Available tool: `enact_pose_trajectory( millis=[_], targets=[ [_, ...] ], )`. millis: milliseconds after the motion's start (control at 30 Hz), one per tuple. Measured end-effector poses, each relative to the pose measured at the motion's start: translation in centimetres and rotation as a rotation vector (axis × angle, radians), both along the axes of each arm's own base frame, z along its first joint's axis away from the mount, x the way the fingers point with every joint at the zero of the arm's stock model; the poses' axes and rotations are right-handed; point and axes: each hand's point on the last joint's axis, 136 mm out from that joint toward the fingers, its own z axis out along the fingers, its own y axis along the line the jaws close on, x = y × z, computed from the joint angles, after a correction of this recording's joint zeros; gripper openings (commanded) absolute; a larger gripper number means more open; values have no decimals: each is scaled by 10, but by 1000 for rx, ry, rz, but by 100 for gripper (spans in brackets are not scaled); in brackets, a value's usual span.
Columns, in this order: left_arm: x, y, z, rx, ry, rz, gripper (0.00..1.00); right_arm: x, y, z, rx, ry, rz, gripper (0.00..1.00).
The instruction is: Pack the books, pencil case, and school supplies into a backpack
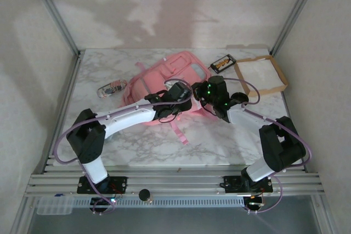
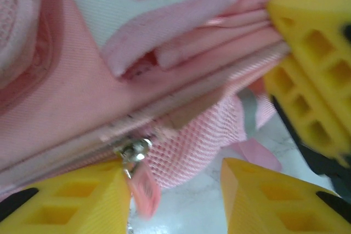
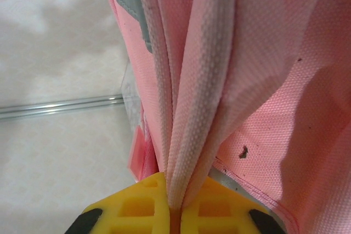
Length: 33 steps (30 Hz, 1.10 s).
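From where I stand the packing has hardly begun, as far as I can judge. The large puffy pink backpack (image 1: 164, 78) lies flat in the middle of the white marbled surface (image 1: 219, 141) with both arms bent over its near edge. The things meant for it lie outside it. A thin dark book with an orange picture (image 1: 223, 63) lies just beside the brown tray with a white inside (image 1: 279, 71), off to the right. A small clear pouch with coloured bits in it (image 1: 111, 88), which I take for the pencil case, lies left of the bag. Whether anything is already inside I cannot tell. The job in hand looks like getting the bag open, so all the loading is left. The overhead view gives that layout but hides what the fingers are doing. The right wrist view shows the right arm's yellow fingers (image 3: 145, 209) pinched tight on a fold of pale pink woven fabric (image 3: 192, 108) at the bag's edge, lifting it off the surface. The left wrist view shows the left arm's yellow fingers (image 2: 93, 198) standing partly apart with nothing gripped. A small metal zip pull (image 2: 134, 152) with a pink tab (image 2: 143, 193) hangs just by one of them, at the end of the zip line above a pink mesh pocket (image 2: 192, 146). It also catches another yellow finger at upper right, probably the other arm's.
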Motion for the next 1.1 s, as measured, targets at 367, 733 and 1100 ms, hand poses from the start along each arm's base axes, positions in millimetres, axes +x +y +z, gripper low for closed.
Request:
enact_pose_trajectory(
  millis=[367, 733, 1100],
  targets=[
    [8, 3, -12, 32, 10, 47, 30, 0, 0, 0, 1, 2, -2, 0],
    [14, 12, -16, 56, 4, 82, 0, 2, -1, 2, 5, -9, -8, 0],
    [0, 25, -10, 10, -12, 59, 0, 3, -4, 3, 19, 0, 17, 0]
  ],
)
